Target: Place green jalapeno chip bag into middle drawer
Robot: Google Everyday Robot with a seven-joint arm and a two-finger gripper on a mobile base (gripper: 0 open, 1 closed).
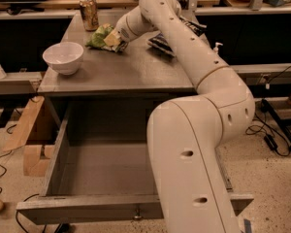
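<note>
- Chip bag [100,36] lies far back on the desk [136,72], near the can [88,13].
- Gripper [115,37] sits at the bag for pickup; whether it has a hold, I cannot tell.
- Drawer [102,171] stands open below, ready.

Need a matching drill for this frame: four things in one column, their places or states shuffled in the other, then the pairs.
Things:
1. small light-green foil chip bag
2. round white bowl
3. wide grey wooden drawer
4. brownish metal drink can

Places or states:
A. back left corner of the grey tabletop
B. pulled open below the tabletop
C. front left of the tabletop
D. at the tip of the robot's gripper, toward the tabletop's back

Pairs: 1-D, 2-C, 3-B, 4-A.
</note>
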